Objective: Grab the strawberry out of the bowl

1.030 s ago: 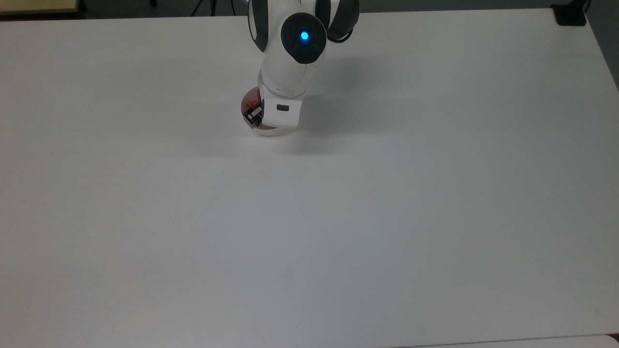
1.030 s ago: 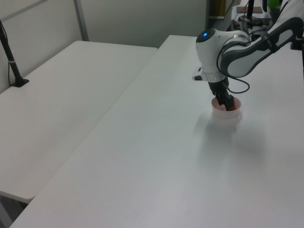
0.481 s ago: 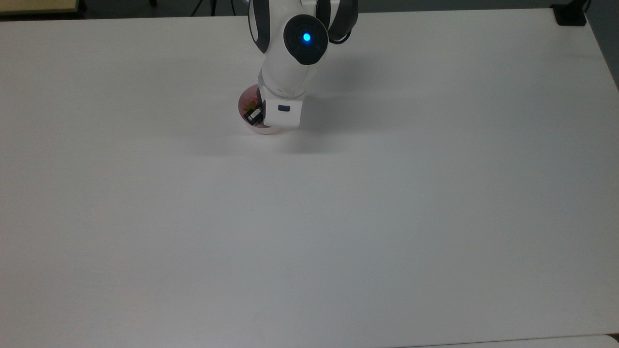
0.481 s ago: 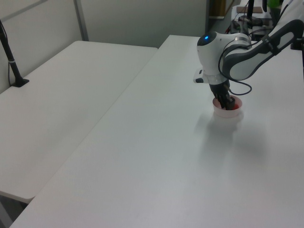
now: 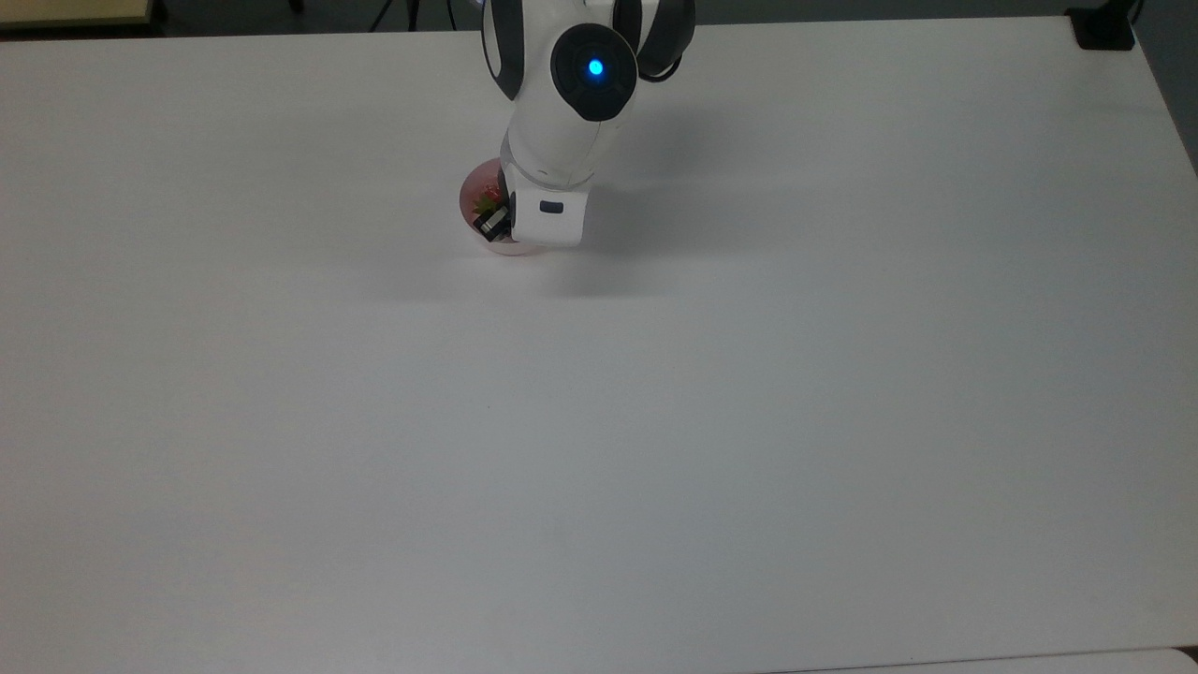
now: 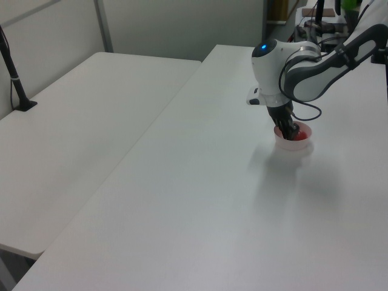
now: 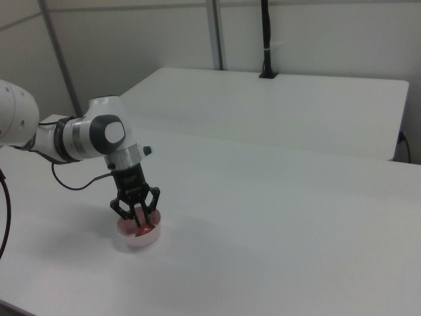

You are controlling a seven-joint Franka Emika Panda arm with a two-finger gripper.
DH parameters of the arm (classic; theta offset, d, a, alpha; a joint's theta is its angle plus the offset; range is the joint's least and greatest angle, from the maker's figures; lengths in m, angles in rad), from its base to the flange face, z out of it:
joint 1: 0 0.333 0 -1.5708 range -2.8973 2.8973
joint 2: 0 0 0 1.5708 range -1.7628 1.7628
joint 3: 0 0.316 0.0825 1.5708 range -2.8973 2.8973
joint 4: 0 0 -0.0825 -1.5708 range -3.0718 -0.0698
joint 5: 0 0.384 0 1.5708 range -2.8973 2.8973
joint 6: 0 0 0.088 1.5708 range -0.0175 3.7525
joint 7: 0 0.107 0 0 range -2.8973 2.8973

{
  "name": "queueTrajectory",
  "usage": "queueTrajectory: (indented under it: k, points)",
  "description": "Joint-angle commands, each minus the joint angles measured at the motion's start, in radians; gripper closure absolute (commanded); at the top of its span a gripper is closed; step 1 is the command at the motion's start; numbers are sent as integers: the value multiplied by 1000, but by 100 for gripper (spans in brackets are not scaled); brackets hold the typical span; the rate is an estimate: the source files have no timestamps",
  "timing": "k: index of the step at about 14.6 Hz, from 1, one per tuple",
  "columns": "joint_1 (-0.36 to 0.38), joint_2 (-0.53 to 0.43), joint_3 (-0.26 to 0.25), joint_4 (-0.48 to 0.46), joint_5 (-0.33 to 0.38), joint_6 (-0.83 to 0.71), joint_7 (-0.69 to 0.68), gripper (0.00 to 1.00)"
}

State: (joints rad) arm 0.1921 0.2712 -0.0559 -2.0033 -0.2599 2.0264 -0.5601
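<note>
Barely moved the gripper (image 5: 489,223) since a second ago, but nudged the bowl a little toward the top view's upper left. Saw bare white table (image 7: 276,263) nearest in the right view. Found the pink bowl (image 7: 141,241) standing on it, with the red strawberry (image 7: 140,229) still down inside. Saw the gripper (image 7: 138,220) dipped into the bowl, part open at the strawberry. Behind, saw the white arm (image 7: 99,138). Farthest back, saw a second table (image 7: 276,105) with a black pole (image 7: 266,39).
</note>
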Motion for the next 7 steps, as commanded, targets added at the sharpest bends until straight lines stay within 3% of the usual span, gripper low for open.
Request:
queueTrajectory:
  k: [1,5,6,7]
  points:
    - [26,-55,-21,26,42,-46,12,80]
    - [26,-58,-21,69,77,-100,0,82]
    - [24,-56,-21,67,77,-100,3,52]
    - [24,-56,-21,63,77,-98,12,14]
